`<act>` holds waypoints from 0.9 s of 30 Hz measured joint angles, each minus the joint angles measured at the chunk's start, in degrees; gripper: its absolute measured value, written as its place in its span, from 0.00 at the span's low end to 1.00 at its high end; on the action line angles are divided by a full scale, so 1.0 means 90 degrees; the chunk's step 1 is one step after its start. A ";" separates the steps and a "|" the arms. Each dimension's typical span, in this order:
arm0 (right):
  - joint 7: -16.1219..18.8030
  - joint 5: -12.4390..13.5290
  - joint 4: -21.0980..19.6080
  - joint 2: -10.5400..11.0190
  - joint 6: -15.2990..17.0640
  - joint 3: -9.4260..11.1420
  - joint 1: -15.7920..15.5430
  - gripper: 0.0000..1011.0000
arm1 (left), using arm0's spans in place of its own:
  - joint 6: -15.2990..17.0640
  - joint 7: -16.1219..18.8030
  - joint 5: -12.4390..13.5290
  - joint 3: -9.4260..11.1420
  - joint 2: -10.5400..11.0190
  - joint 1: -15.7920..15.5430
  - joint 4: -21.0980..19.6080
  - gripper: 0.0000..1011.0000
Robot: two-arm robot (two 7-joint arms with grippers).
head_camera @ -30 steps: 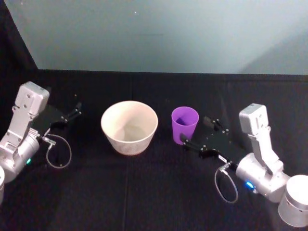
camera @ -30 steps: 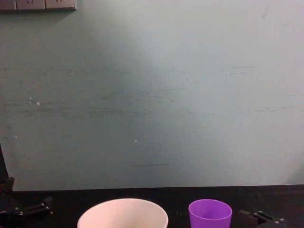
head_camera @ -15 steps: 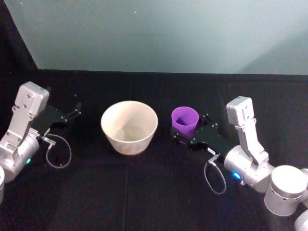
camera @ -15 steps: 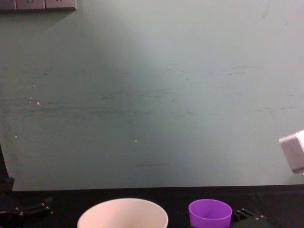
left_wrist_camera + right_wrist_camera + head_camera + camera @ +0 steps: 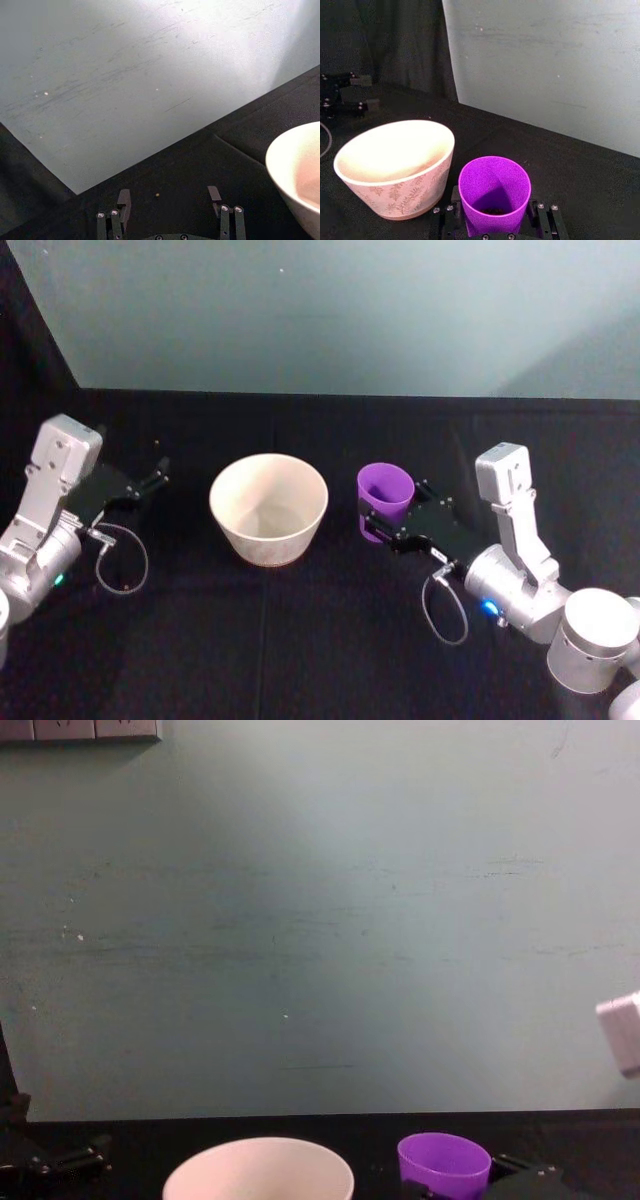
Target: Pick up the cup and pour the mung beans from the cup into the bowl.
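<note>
- Head view: the cup (image 5: 385,485) is seen just R of the bowl (image 5: 268,508), near it but apart, over the black table (image 5: 320,640). The right gripper (image 5: 392,515) is wrapped round the cup's middle, reaching in from the R. Its jaws are judged closed on the cup. The cup's long axis is approx upright, w/ a slight lean away from the bowl. The left gripper (image 5: 152,480) is parked well L of the bowl, so the R arm is far nearer.
- Left wrist view: the left gripper (image 5: 169,200) is shown w/ jaws spread wide and nothing between them. The bowl's rim (image 5: 280,150) is caught at the frame edge.
- Right wrist view: the cup (image 5: 494,187) is held squarely between the jaws, mouth up. A few dark beans (image 5: 492,210) are made out at its bottom. The bowl (image 5: 395,170) is just beside it. The pour is judged to need a lift over the rim, then a roll toward the robot's L.
- Chest view: the cup's rim (image 5: 443,1152) and the bowl's rim (image 5: 258,1160) are seen at approx the same height, w/ a gap between them.
</note>
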 joint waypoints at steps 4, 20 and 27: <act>0.0013 -0.0023 -0.0258 0.0023 0.0061 0.0103 -0.0095 0.73 | 0.0000 0.0000 0.0000 0.0000 0.0000 0.0000 0.0000 0.99; -0.0093 0.0093 -0.2022 0.0316 0.1215 0.0673 -0.0414 0.72 | 0.0000 0.0000 0.0000 0.0000 0.0000 0.0000 0.0000 0.99; -0.0049 0.0171 -0.2164 0.0327 0.1306 0.0747 -0.0444 0.72 | 0.0000 0.0000 0.0000 0.0000 0.0000 0.0000 0.0000 0.99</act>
